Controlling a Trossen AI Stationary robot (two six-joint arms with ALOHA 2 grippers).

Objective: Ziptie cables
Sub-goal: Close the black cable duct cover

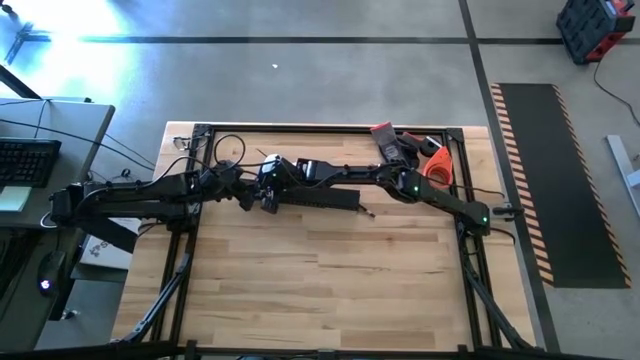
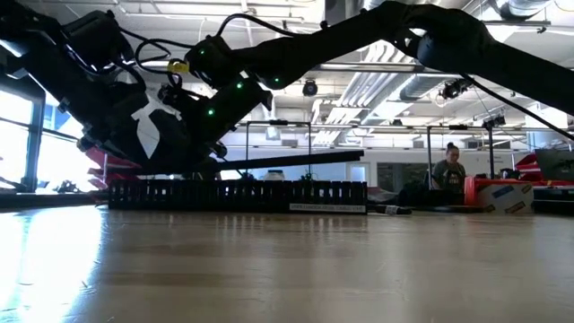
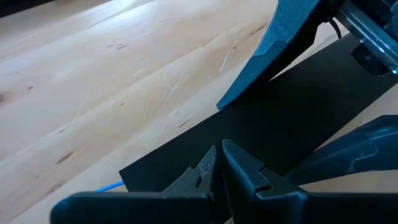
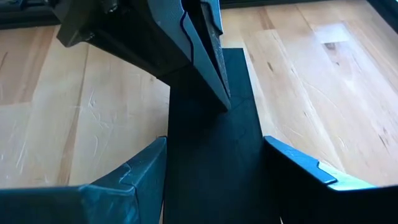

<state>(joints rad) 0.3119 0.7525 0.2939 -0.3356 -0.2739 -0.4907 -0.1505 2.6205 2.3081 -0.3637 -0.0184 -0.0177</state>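
Observation:
A flat plain black strip (image 4: 211, 137) is held up at a slant over the long comb-toothed duct (image 2: 238, 194), which lies on the table. In the low view the strip's free end (image 2: 354, 156) hangs above the duct. My left gripper (image 3: 219, 152) is shut, with its tips at the strip's flat face near one end. My right gripper (image 4: 214, 142) is open, with one finger (image 4: 140, 165) on each side of the strip a little farther along it. Both grippers meet at the table's far side, left of the middle (image 1: 266, 185). The grey and whitish cables do not show in any view. My left gripper's shut fingertips are at the flat face of the black strip near its end, coming in at a slant. The strip is tilted, with its far end raised above the duct. Whether my right gripper's fingers touch the strip's long edges, I cannot tell.
Red and orange tools (image 1: 430, 160) lie at the table's far right corner, and loose black leads (image 1: 222, 150) at its far left. A thin blue wire (image 3: 109, 185) shows beside the strip. Bare wood (image 1: 320, 270) fills the near half. A person (image 2: 448, 170) is in the room behind.

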